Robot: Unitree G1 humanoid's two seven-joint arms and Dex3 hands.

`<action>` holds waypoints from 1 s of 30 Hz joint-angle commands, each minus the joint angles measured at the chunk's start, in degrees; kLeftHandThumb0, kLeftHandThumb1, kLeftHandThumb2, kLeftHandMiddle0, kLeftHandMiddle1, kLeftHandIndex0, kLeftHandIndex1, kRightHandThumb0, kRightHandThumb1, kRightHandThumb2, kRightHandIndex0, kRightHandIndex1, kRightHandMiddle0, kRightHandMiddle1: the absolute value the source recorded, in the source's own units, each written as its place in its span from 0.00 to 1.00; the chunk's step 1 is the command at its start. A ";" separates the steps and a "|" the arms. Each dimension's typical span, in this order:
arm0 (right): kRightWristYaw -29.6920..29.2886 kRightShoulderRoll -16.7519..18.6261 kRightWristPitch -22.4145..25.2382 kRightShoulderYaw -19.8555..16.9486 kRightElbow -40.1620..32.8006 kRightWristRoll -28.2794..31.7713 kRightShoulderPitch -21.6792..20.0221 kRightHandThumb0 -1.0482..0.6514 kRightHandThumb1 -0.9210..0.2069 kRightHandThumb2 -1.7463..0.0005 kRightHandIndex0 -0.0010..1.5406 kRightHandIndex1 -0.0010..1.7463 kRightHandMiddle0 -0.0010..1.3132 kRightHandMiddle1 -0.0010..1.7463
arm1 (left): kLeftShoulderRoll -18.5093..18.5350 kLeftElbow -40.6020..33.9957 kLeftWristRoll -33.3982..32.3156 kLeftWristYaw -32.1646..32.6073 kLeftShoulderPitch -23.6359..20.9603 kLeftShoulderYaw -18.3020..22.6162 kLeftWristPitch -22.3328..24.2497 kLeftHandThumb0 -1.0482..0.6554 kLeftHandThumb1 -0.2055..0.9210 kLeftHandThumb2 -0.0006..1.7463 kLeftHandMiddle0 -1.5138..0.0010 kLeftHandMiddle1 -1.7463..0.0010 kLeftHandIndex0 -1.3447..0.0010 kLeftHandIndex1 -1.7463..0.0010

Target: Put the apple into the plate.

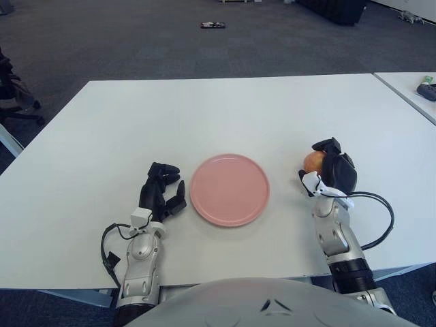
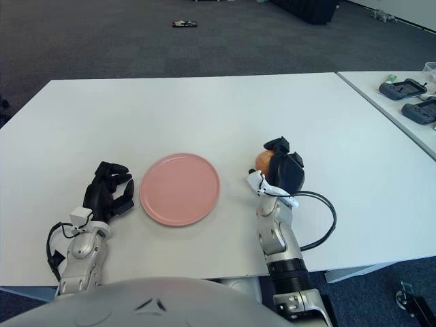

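Left eye view: right hand (image 1: 334, 172) right of the pink plate (image 1: 229, 189), fingers (image 1: 325, 146) wrapped around the apple (image 1: 313, 161) from the outer side, probably for carrying it leftward over the rim. Apple near the plate, not yet in it. Left hand (image 1: 162, 193) idle just left of the plate, fingers loosely curled, holding nothing, clear of the white tabletop (image 1: 225, 116) centre.

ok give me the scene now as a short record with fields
apple: held in the right hand, to the right of the plate, not over it yet
plate: pink, nothing on it, middle of the white table
left hand: idle, just left of the plate, fingers curled, holds nothing
task state: apple not in the plate
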 commanded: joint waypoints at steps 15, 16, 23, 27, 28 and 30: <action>-1.73 -2.56 -27.97 6.94 5.42 1.31 -1.12 0.62 0.89 0.00 0.62 0.94 0.51 1.00 | -0.21 1.42 -0.44 0.07 0.52 0.13 2.46 0.61 0.70 0.54 0.71 0.12 0.76 0.00; -1.55 -2.69 -28.67 7.22 5.48 1.19 -1.16 0.62 0.90 0.00 0.63 0.93 0.52 1.00 | -0.21 1.40 -0.42 0.08 0.52 0.12 2.46 0.61 0.70 0.54 0.71 0.12 0.76 0.00; 1.89 -2.85 -31.81 10.06 3.63 0.92 -0.41 0.62 0.90 0.00 0.63 0.92 0.52 1.00 | -0.15 1.24 -0.23 0.19 0.49 0.16 2.49 0.61 0.68 0.55 0.71 0.12 0.74 0.00; 4.29 -3.37 -32.77 10.73 3.57 1.23 -0.25 0.62 0.88 0.01 0.63 0.92 0.51 1.00 | -0.15 1.26 -0.36 0.14 0.48 0.22 2.54 0.61 0.68 0.56 0.71 0.12 0.74 0.00; 4.82 -3.56 -33.03 10.92 3.60 1.15 -0.24 0.62 0.88 0.02 0.62 0.93 0.50 1.00 | -0.15 1.26 -0.41 0.11 0.47 0.24 2.57 0.61 0.68 0.56 0.71 0.12 0.74 0.00; 5.77 -4.10 -33.83 11.30 3.67 0.95 -0.17 0.62 0.87 0.02 0.61 0.93 0.49 1.00 | -0.22 1.20 -0.45 0.10 0.61 0.19 2.55 0.61 0.68 0.56 0.71 0.12 0.74 0.00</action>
